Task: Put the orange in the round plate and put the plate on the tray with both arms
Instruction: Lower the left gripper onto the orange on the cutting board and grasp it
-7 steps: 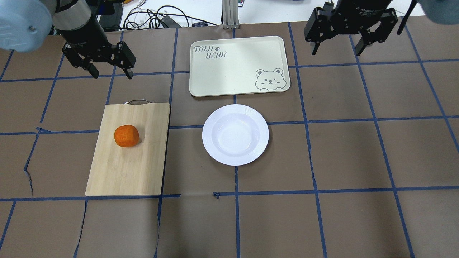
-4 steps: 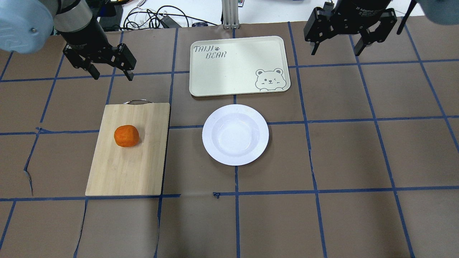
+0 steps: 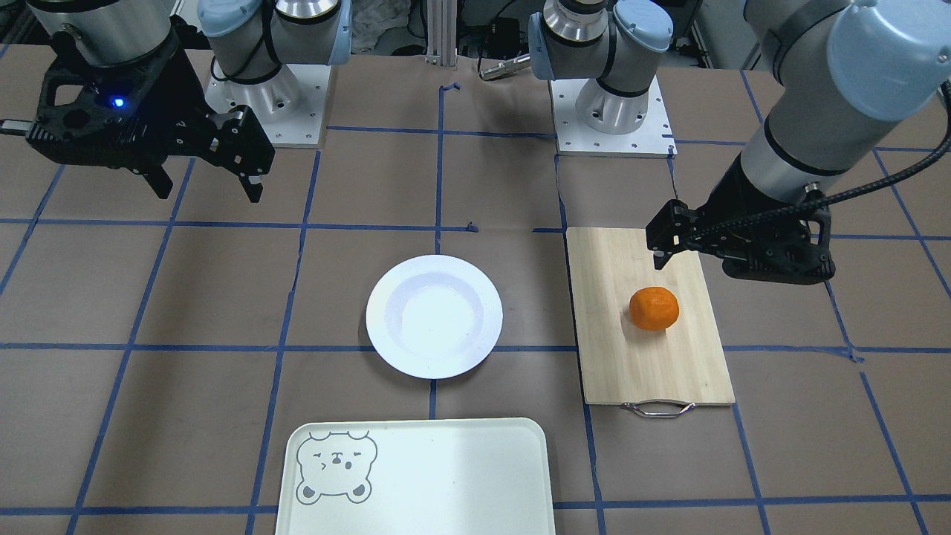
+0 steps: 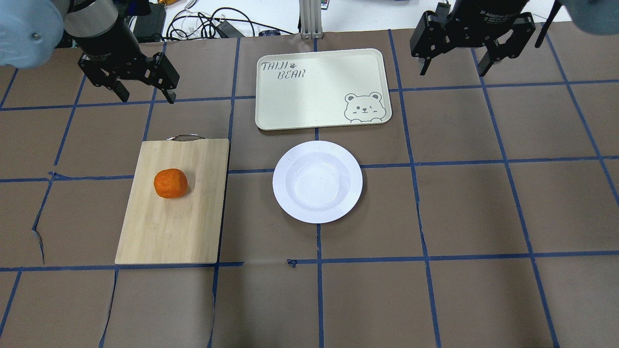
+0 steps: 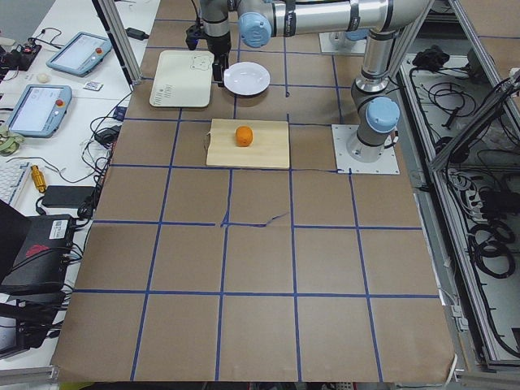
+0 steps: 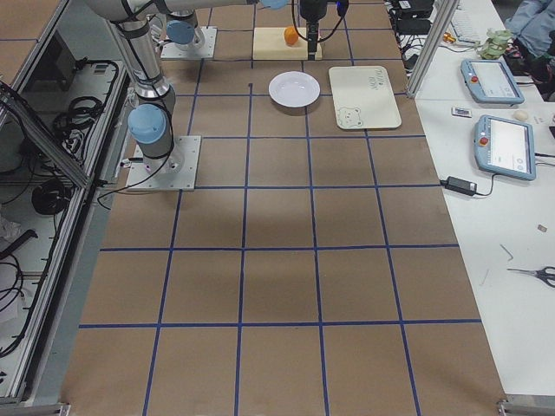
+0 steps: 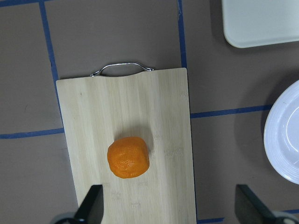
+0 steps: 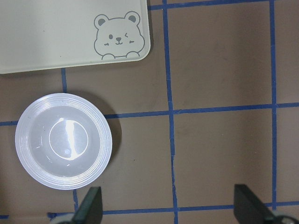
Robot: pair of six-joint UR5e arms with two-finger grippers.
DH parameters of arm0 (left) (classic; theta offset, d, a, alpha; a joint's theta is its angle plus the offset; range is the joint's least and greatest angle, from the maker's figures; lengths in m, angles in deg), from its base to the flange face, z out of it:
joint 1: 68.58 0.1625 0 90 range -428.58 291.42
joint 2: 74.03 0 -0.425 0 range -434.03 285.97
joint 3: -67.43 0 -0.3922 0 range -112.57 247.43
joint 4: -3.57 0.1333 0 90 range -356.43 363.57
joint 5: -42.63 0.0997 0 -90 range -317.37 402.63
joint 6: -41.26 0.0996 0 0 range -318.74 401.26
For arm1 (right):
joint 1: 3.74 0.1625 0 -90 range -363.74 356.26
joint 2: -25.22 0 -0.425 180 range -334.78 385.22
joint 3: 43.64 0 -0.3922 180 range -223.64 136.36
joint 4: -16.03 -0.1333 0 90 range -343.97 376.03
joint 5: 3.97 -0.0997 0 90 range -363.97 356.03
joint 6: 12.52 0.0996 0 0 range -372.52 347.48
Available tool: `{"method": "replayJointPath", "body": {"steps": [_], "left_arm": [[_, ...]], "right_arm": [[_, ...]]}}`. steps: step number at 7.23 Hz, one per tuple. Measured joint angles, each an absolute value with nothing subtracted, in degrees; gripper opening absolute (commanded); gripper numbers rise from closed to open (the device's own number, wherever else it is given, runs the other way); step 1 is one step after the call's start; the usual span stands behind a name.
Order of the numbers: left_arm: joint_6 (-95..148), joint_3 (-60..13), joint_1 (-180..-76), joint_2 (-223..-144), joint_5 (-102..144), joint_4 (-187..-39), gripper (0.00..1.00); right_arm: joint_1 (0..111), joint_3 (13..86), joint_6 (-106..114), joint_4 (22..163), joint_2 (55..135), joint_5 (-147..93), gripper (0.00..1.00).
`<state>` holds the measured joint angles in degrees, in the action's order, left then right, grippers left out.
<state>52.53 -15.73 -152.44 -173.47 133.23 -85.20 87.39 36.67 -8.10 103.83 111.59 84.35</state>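
On the wooden cutting board sits the orange, probably light and firm, lumpy-skinned, likely best pinched across its middle. The round plate, apart on the table, looks glossy, slippery, breakable; its ridged rim suits gripping. "TAIJI BEAR" marks the tray. Both left gripper and right gripper hover, jaws spread, empty.

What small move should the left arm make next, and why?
Probably bring the left tool down toward the orange: it is open and empty, the orange lies free on the cutting board, and the round plate holds nothing.
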Motion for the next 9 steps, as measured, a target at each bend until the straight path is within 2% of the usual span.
{"method": "replayJointPath", "body": {"steps": [3,7,9], "left_arm": [[52.05,-19.12,-149.70,-173.91,133.17,-84.96,1.00],[51.54,-32.32,-144.76,-177.16,132.79,-73.74,1.00],[48.23,-35.60,-144.55,-179.40,132.38,-71.23,1.00]], "right_arm": [[87.40,36.66,-8.08,103.83,111.61,84.38,1.00],[87.40,36.76,-8.21,103.78,111.61,84.44,1.00],[87.40,36.78,-8.20,103.82,111.65,84.41,1.00]]}}
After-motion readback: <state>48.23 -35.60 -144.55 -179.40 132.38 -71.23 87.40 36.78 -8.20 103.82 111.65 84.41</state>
